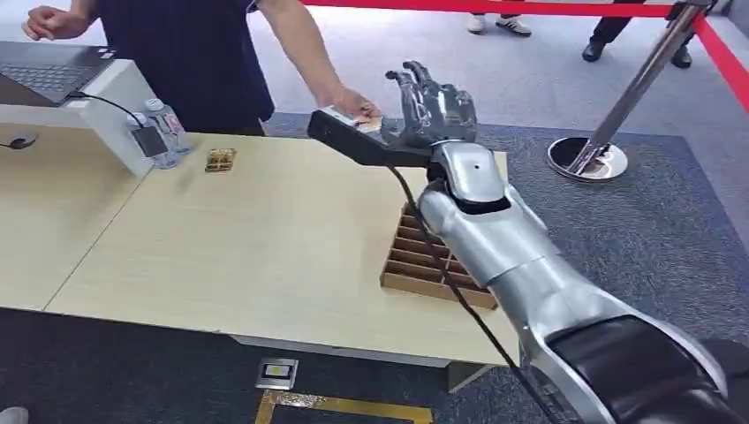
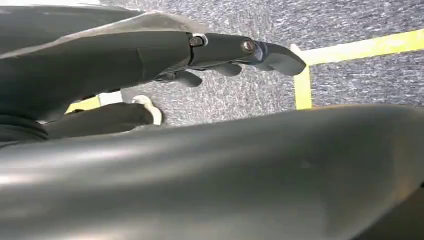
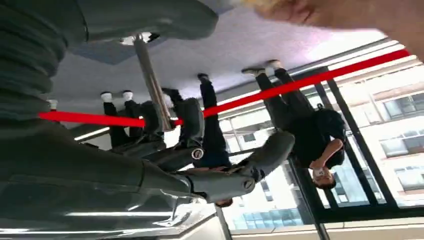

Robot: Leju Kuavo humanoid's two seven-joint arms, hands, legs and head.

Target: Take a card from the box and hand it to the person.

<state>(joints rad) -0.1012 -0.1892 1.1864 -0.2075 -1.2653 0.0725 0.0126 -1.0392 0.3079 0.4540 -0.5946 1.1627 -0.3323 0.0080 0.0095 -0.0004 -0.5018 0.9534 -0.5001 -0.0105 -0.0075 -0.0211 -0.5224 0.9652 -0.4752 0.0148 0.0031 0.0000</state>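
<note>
Card: at the far table edge, between the right hand and the person's hand, which touches it. Robot fingers stand raised; whether they pinch the card, cannot tell. Left hand hangs over carpet, fingers loosely extended, holding nothing.

Risk: if either side lets go early, the card likely drops onto the table or floor.

Box sits near the front right edge of the pale wooden table. Grey carpet, stanchion, red barrier tape.
</note>
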